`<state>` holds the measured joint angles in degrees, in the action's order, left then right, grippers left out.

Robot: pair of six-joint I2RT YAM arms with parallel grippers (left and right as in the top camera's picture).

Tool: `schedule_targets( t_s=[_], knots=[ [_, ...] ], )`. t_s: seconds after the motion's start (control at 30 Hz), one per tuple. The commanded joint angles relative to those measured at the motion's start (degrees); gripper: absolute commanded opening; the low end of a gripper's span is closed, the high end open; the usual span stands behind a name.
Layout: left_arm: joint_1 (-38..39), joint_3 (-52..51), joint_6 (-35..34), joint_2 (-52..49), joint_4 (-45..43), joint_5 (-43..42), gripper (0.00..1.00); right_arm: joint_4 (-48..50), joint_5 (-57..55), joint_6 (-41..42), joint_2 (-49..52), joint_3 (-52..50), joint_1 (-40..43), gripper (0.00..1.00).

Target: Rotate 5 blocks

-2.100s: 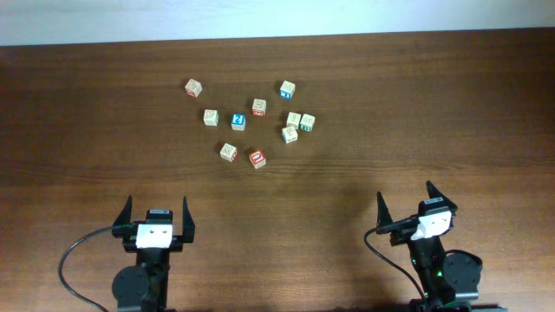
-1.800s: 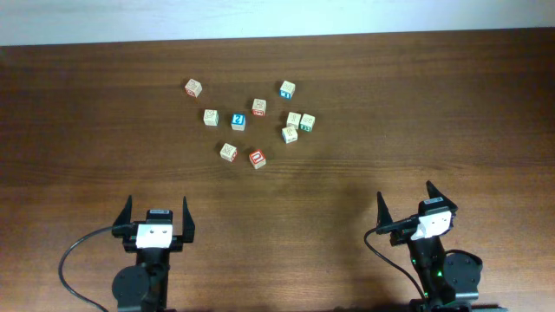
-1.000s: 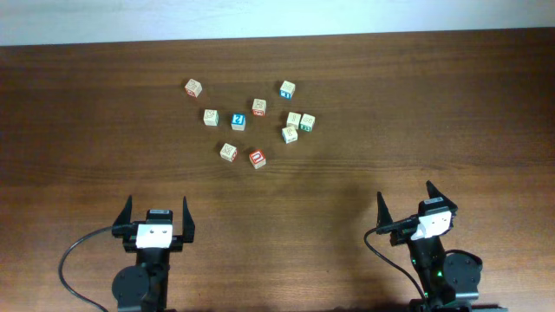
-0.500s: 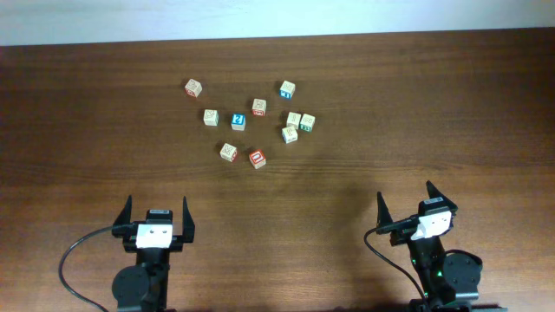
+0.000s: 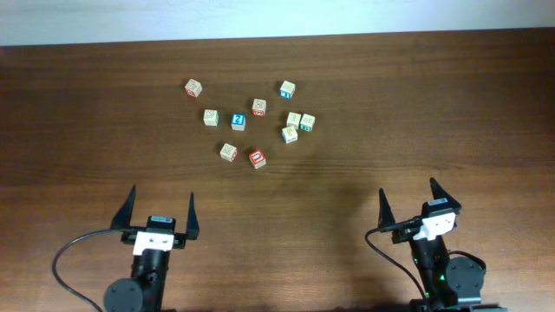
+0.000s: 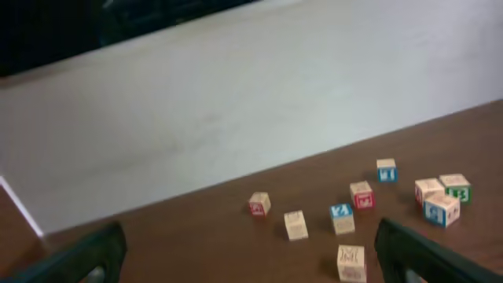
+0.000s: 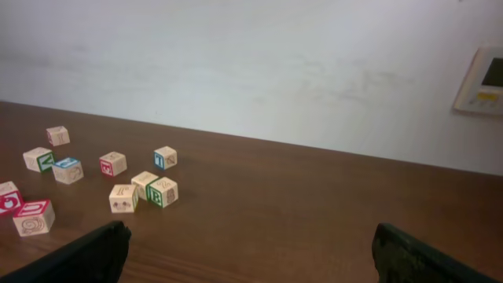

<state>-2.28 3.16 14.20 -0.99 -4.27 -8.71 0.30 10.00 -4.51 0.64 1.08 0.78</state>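
Observation:
Several small wooden alphabet blocks lie scattered at the table's far middle. Among them are a red-framed block [image 5: 257, 159], a green-lettered block [image 5: 307, 122] [image 7: 162, 191], tan blocks [image 5: 228, 152] [image 5: 290, 134] and a blue-faced cube [image 5: 238, 120]. My left gripper [image 5: 161, 191] is open near the front edge, well short of the blocks, with nothing between its fingers. In the left wrist view the left gripper [image 6: 250, 236] frames a tan block [image 6: 351, 263]. My right gripper [image 5: 408, 187] [image 7: 250, 232] is open at the front right with bare wood between its fingers.
A second blue-faced cube [image 5: 287, 88] sits at the back of the cluster. The brown table [image 5: 434, 104] ends at a pale wall behind the blocks. A wall panel [image 7: 483, 79] shows at the right in the right wrist view.
The left gripper has shifted slightly upwards and its fingers reach further forward. The right gripper has barely moved. The blocks lie as before.

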Motion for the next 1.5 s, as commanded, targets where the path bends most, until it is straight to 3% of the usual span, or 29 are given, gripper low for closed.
schedule_targets(
  t_s=[0.0, 0.07, 0.3, 0.67, 0.77, 0.87, 1.0, 1.13, 1.17, 1.23, 1.3, 1.47],
  knots=[
    [0.02, 7.39, 0.87, -4.33, 4.13, -2.40, 0.99, 0.39, 0.13, 0.26, 0.70, 5.53, 0.37, 0.98],
    [0.02, 10.78, 0.87, -7.10, 6.14, -2.73, 0.99, 0.37, 1.03, 0.26, 2.14, 8.28, 0.37, 0.98],
    [0.02, 35.21, 0.92, -30.49, 20.79, -5.68, 0.99, -7.93, 5.62, 0.26, 18.64, 26.64, 0.37, 0.98],
    [0.02, 84.02, 0.92, -83.10, 57.11, -10.73, 0.99, -43.50, 8.55, 0.26, 61.96, 65.96, 0.37, 0.98],
    [0.02, 90.60, 0.83, -91.67, 62.42, -15.43, 0.99, -53.72, 10.05, 0.26, 72.32, 75.12, 0.35, 0.98],
    [0.02, 91.78, 0.22, -95.60, 64.19, -23.32, 0.99, -61.24, 12.55, 0.26, 82.29, 82.12, 0.37, 0.98],
    [0.04, 91.78, -0.85, -96.54, 66.64, -23.43, 0.99, -56.96, 22.16, 1.95, 91.32, 82.09, -1.16, 1.00],
    [-0.20, 91.78, -0.87, -96.54, 64.85, -23.23, 0.99, -53.66, 9.88, 7.34, 98.27, 87.43, -13.31, 0.96],
    [-0.70, 91.78, -3.82, -96.54, 63.49, -22.51, 0.99, -54.01, 5.60, 8.50, 100.72, 90.79, -16.83, 0.96],
    [-2.84, 91.78, -15.47, -96.56, 61.83, -15.32, 0.99, -54.47, 1.03, 10.69, 106.07, 97.79, -22.45, 0.95],
    [-5.90, 91.78, -26.69, -96.56, 62.20, -2.82, 0.99, -53.00, 0.61, 12.59, 112.67, 103.67, -27.19, 0.86],
    [-7.54, 91.78, -28.13, -96.56, 62.36, 5.25, 0.99, -45.90, -0.70, 16.04, 121.92, 104.15, -33.68, 0.70]
  ],
)
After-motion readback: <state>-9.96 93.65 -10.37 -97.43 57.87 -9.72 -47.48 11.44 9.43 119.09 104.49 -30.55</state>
